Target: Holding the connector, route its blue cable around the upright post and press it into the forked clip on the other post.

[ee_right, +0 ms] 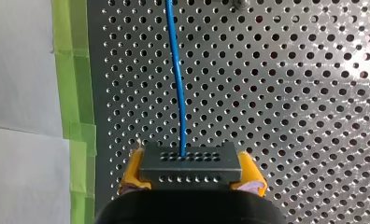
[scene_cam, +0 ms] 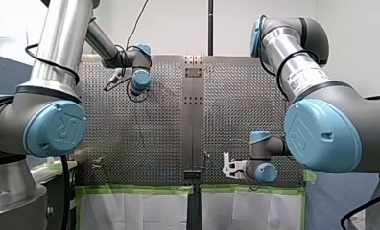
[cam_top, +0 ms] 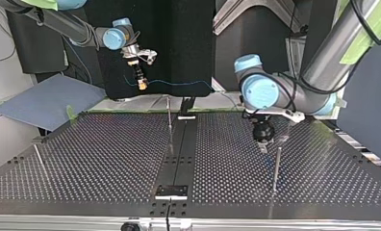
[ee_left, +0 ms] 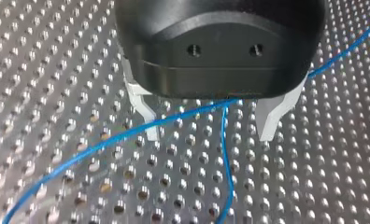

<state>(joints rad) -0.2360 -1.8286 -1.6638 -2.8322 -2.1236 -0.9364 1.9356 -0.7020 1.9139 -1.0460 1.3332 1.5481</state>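
Count: two hands, one connector (ee_right: 190, 163), one blue cable (ee_right: 177, 74), three thin posts, all over one perforated desk (cam_top: 107, 159).
Left post (cam_top: 38, 156): well to the left of the centre post (cam_top: 169, 118) in the top view, leaning a little.
My right hand (ee_right: 191, 173): up and to the left of the centre post in the top view, raised off the desk. Its yellow pads (ee_right: 132, 170) are clamped on the connector.
Connector: black, seated between those pads.
Blue cable: leaves the connector's face ahead of my right hand. In the top view it spans rightward above the centre post's top, apart from it.
My left hand (ee_left: 210, 133): right of the centre post, low over the desk. Its metal fingers (ee_left: 273, 116) are spread and grip nothing. Two runs of the blue cable cross between them.
Right post (cam_top: 277, 166): just beside my left hand.
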